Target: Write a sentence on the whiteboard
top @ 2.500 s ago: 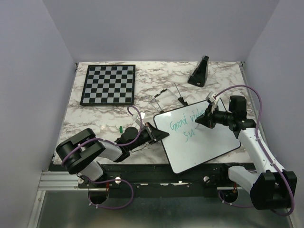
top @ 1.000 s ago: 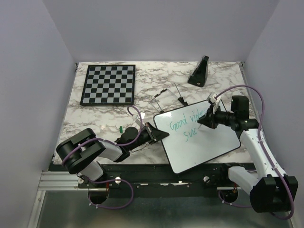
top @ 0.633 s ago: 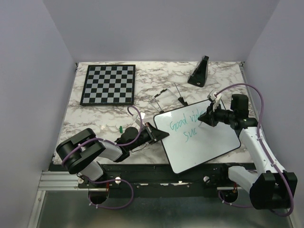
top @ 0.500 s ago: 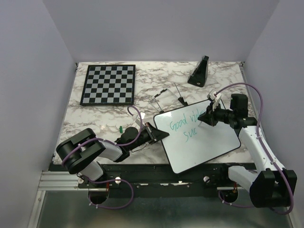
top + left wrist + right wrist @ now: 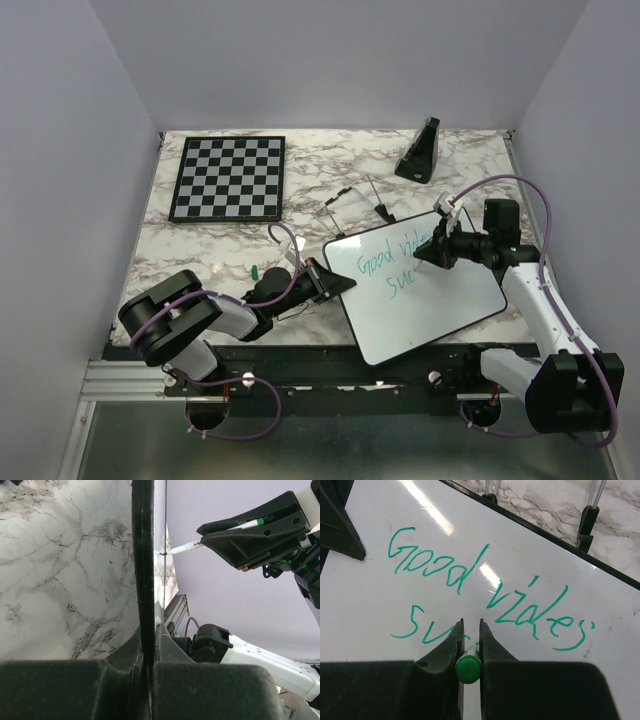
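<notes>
The whiteboard lies tilted on the marble table, its left corner clamped edge-on in my shut left gripper. The sentence is in green: "Good vibes" on top and "Suc" below it. My right gripper is shut on a green marker, which points down at the board just right of "Suc". In the left wrist view the board's black rim runs straight up, and the marker tip meets its surface. The last strokes are hidden behind the right fingers.
A black-and-white chessboard sits at the far left. A black wedge-shaped stand is at the far right. Thin black-tipped metal rods lie just beyond the board. A small green cap rests by the left arm.
The second line has grown from "Su" to "Suc". My right gripper drifted slightly right and away from the line, then came back to its end. The left gripper and the board have stayed still.
</notes>
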